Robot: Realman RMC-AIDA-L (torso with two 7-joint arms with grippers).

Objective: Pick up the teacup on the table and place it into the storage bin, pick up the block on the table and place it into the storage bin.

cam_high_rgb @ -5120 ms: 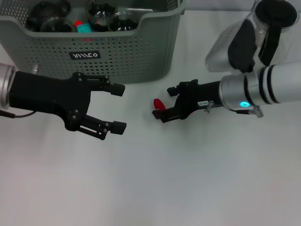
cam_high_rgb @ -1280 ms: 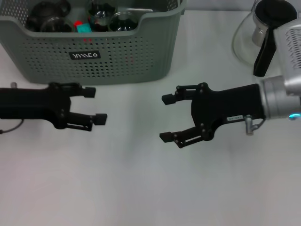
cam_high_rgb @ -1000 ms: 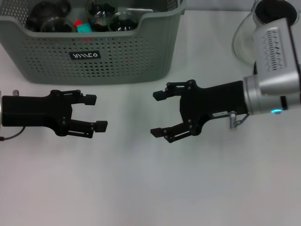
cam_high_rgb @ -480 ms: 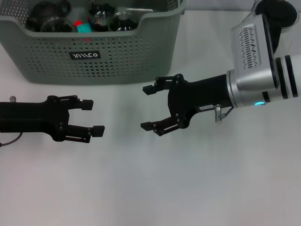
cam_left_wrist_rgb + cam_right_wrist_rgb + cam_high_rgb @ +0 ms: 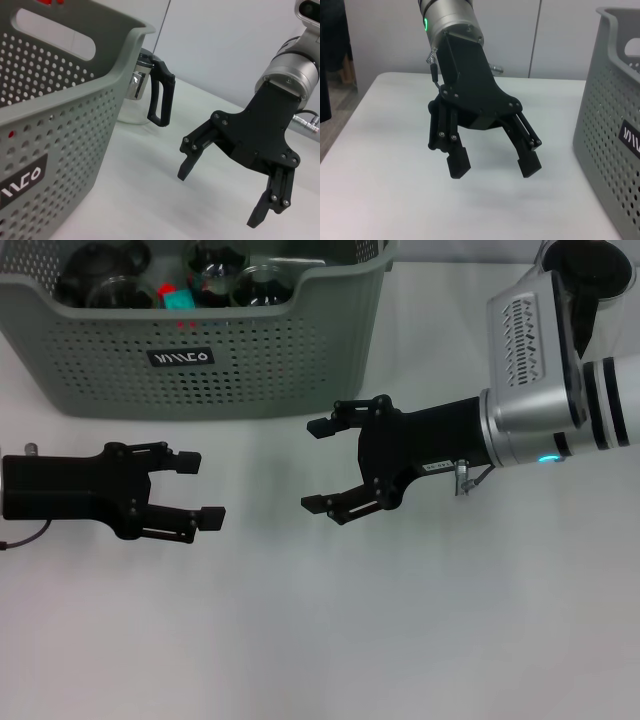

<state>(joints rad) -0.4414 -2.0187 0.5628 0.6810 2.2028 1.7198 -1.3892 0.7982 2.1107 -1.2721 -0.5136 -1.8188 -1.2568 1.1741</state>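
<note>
The grey-green storage bin (image 5: 250,360) stands at the back left of the table. Inside it lie dark glass teacups (image 5: 262,285) and a teal block (image 5: 180,298) with red beside it. My left gripper (image 5: 200,490) hovers low in front of the bin, open and empty, and it also shows in the right wrist view (image 5: 493,167). My right gripper (image 5: 315,466) is open and empty too, near the bin's front right corner, facing the left one. It appears in the left wrist view (image 5: 218,196) beside the bin (image 5: 50,125).
A clear glass pitcher (image 5: 145,95) with a black handle stands at the back right, mostly hidden behind my right arm in the head view (image 5: 590,260). The bin's perforated wall (image 5: 610,130) rises just past the left gripper.
Five seconds ago the right gripper was open around a red block by the bin; now it is empty. Over the last second it moved left, then held. The left gripper has come down and shifted a little sideways.
</note>
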